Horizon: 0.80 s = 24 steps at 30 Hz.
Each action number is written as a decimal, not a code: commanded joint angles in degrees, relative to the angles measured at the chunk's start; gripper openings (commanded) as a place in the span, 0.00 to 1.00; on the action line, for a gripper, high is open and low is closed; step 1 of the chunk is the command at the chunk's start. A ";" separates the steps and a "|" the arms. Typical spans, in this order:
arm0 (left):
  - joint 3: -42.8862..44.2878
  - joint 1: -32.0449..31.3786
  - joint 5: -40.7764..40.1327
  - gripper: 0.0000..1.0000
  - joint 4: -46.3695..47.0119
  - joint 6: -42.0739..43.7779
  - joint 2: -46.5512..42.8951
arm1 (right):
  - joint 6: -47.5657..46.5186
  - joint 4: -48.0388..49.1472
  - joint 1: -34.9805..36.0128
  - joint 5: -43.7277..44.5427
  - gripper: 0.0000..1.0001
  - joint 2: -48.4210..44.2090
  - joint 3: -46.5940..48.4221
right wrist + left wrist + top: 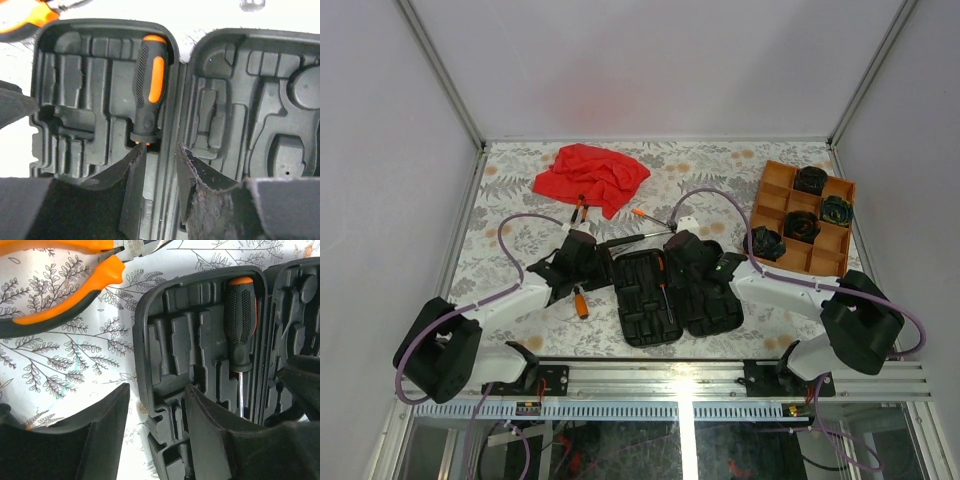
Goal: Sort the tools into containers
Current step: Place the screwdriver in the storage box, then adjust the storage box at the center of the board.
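Note:
The black tool case (650, 315) lies open at the middle, with an orange-and-black screwdriver (240, 325) seated in a slot by its hinge. My left gripper (157, 395) stands open, its fingers straddling the case's left rim (142, 365). My right gripper (160, 152) is open over the hinge ridge, its left fingertip (137, 160) right at the base of the screwdriver handle (150, 90). Orange-handled pliers (65, 295) lie on the table left of the case. The orange tray (775, 195) at the right holds several dark coiled bundles (801, 226).
A red cloth (592, 175) lies at the back left. In front of it lie another screwdriver (655, 215) and a long dark tool (630, 239). A small orange-handled tool (582, 302) rests beside the left arm. White walls close the table on three sides.

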 commanded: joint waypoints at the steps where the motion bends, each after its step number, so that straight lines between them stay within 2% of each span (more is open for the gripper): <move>1: -0.02 0.17 2.14 0.44 5.49 0.41 1.47 | -1.62 1.89 0.22 -1.07 0.36 -2.62 -2.10; 14: -3.65 -0.85 2.27 0.15 7.28 -1.61 1.45 | -3.97 1.83 0.21 -0.65 0.22 1.32 -1.96; 19: -5.60 -4.06 1.38 0.09 7.84 -3.77 0.85 | -5.79 2.31 0.09 0.14 0.19 3.78 -0.77; 24: -7.25 -7.81 -1.23 0.07 7.83 -6.66 -0.54 | -8.31 4.25 0.13 -2.12 0.18 6.78 1.15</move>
